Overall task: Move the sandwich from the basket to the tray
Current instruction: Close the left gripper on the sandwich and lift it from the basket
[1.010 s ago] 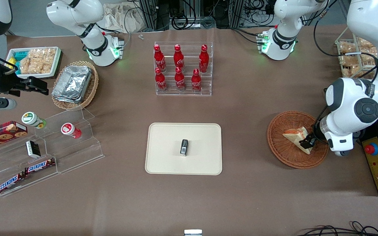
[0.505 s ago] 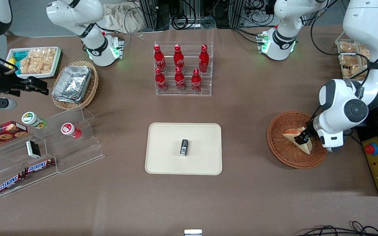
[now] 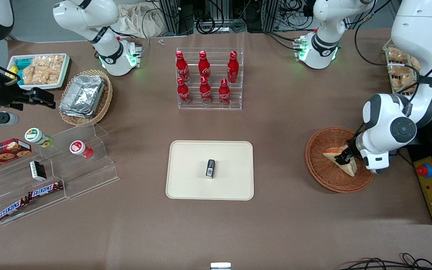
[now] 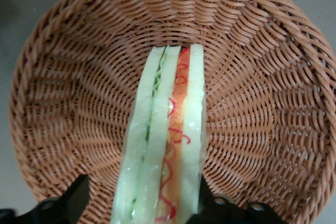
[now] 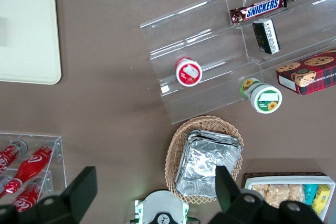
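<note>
The sandwich (image 3: 339, 159) lies in the basket (image 3: 323, 176), roughly in the middle of it. It is a triangular wedge. In the front view its long cut edge runs slantwise, from a corner left of the basket's middle to a corner right of and below it. In the left wrist view the cut edge (image 4: 168, 145) faces the camera and its long axis runs straight out from between the fingers toward the basket's wall (image 4: 79, 77).

The cut edge shows pale bread slices as stripes, with a thin green layer between one pair and an orange layer with red squiggles between another. The surface has a glossy sheen.

The gripper (image 3: 344, 160) is down in the basket at the sandwich, straddling the wedge across its thickness. One dark finger (image 4: 71, 205) stands a little apart from the bread face. The other finger (image 4: 207, 203) sits right against the opposite face. The jaws stand only a little wider than the sandwich and are not closed on it.

The basket rests on the brown table (image 3: 283, 123), well apart from the cream tray (image 3: 186, 180), which lies near the table's middle.
</note>
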Motion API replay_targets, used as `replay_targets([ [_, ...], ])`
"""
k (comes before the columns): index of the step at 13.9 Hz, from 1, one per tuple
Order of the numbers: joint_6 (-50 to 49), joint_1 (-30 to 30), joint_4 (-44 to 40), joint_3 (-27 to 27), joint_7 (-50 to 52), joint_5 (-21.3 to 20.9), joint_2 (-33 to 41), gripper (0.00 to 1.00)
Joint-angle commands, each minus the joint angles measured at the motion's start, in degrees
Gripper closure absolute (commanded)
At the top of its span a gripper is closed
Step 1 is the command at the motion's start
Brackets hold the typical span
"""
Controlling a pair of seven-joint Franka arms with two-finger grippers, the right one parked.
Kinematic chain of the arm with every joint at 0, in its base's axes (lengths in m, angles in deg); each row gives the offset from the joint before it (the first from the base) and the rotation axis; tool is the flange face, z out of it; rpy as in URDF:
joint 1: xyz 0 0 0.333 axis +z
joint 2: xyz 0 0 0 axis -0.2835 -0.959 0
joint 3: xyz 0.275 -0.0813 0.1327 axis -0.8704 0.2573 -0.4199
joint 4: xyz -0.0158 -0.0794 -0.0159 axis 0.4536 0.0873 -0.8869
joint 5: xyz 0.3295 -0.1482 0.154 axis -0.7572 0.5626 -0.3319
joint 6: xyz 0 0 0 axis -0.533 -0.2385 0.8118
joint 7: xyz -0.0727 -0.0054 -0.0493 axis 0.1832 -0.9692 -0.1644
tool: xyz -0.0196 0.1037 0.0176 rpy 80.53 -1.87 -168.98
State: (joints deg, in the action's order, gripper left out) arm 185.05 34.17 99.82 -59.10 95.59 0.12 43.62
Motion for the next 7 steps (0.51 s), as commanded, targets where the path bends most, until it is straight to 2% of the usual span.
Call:
replay_targets([
  [1, 2.0, 0.2, -0.2, 0.3, 4.7, -5.0, -0.9, 1.00],
  [5, -0.2, 0.0, -3.6, 0.4, 4.6, -5.5, -1.3, 1.00],
  [7, -7.6, -0.2, -9.1, 0.7, 3.9, -5.4, -1.5, 1.00],
])
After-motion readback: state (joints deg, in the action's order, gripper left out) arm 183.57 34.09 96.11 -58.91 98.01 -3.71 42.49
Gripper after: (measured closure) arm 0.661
